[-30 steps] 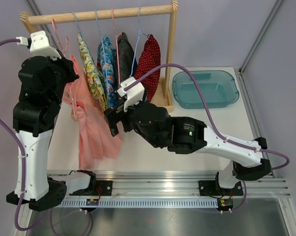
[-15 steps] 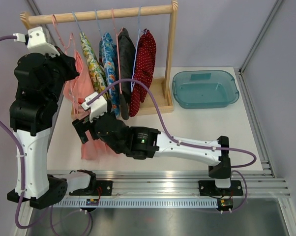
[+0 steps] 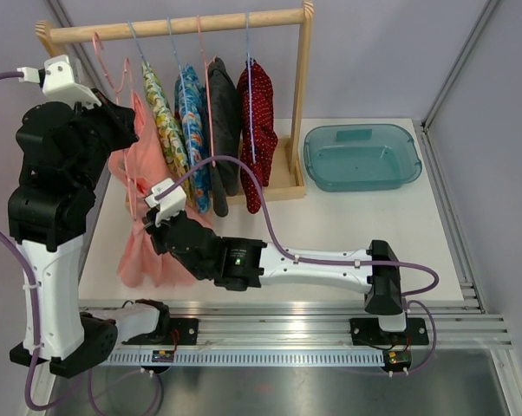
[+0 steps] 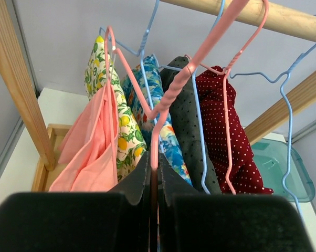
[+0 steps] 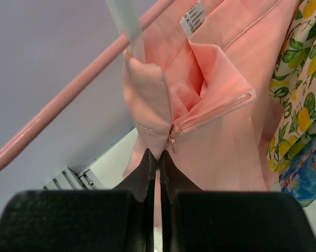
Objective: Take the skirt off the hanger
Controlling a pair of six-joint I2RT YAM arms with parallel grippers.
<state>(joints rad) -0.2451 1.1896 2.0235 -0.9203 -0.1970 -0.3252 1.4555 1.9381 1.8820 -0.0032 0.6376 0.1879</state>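
Note:
A pink skirt [image 3: 148,234] hangs from a pink hanger [image 3: 97,50] at the left end of the rack. My left gripper [image 3: 127,117] is up beside the skirt's top, shut on the pink hanger's twisted neck [image 4: 163,100], which runs between its jaws [image 4: 154,163]. The skirt [image 4: 90,152] drapes below it. My right gripper [image 3: 153,227] reaches in low from the right and is shut on the skirt's waistband [image 5: 147,105] just beside the zipper pull; the jaws [image 5: 158,156] pinch the fabric edge. The hanger bar [image 5: 69,100] crosses in front.
The wooden rack [image 3: 174,26] also carries a yellow floral garment [image 3: 161,121], a blue floral one [image 3: 192,130], a dark one [image 3: 225,104] and a red dotted one [image 3: 259,104] on wire hangers. A teal bin [image 3: 361,156] sits on the table at the right.
My right arm swung left from the middle of the rack to the pink skirt, and its jaws went from wide open to shut on the waistband. The left gripper kept hold of the hanger.

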